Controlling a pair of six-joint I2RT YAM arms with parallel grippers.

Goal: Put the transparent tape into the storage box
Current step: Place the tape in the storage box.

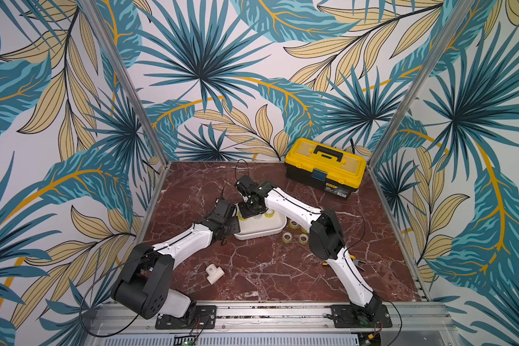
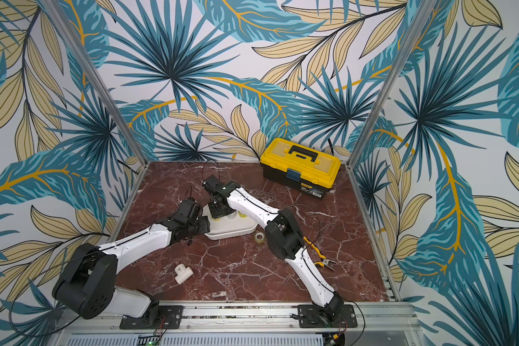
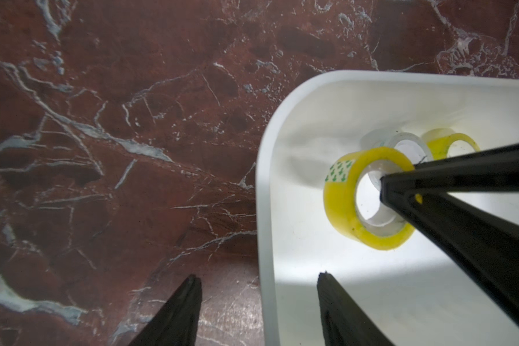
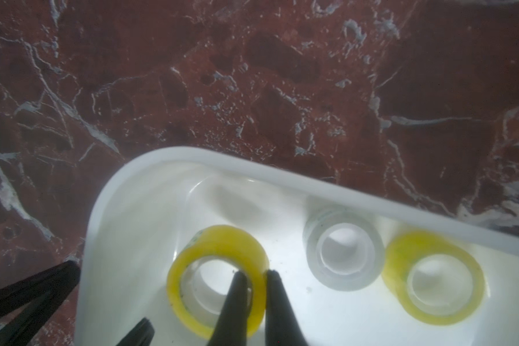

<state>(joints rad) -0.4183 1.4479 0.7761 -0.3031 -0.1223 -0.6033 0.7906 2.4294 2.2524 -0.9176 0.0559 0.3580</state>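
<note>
Right hand point(image 4: 255, 278) pinches a roll point(image 4: 216, 248) inside the box point(image 4: 192, 155) at the worktop's point(image 1: 252, 269) middle (two more lie there); left hand point(image 3: 258, 275), spread, straddles the rim point(image 3: 262, 209). If the roll clings on release, it may ride out with the hand.

- No word, brand or number can be read in any view.
- Toolbox point(image 1: 325, 163), far right corner of the worktop point(image 1: 267, 269): a yellow-and-pale sticker point(image 1: 337, 189) sits low on its black front, right of the middle. Its print is too small to read in both top views.
- Tape roll point(image 3: 339, 206): a pale tab point(image 3: 339, 171) on its outer wrap is printed with green marks; no letters can be made out.
- T-fitting point(image 1: 215, 274), toward the near left corner: a small grey mark point(image 1: 210, 268) on its upper side, illegible.
</note>
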